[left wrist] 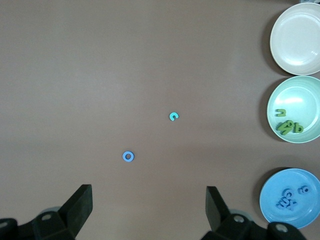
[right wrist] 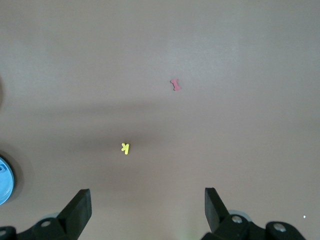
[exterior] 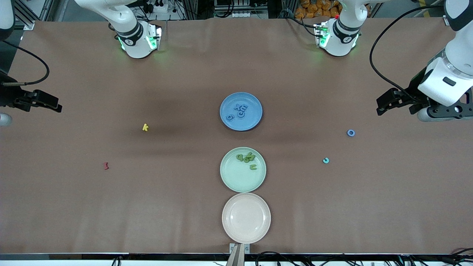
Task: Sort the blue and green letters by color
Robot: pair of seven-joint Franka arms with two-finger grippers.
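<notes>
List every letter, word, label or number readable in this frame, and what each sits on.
"k": yellow letter on the table.
"o": blue ring letter on the table.
"c": teal letter on the table.
Blue letters on the blue plate, green letters on the green plate, dark red letter: too small to read.
No printed labels visible.

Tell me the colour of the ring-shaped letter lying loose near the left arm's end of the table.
Medium blue; the ring-shaped letter shows best in the left wrist view.

A brown paper-covered table (exterior: 74, 207) spans the view, cables along its edges.
</notes>
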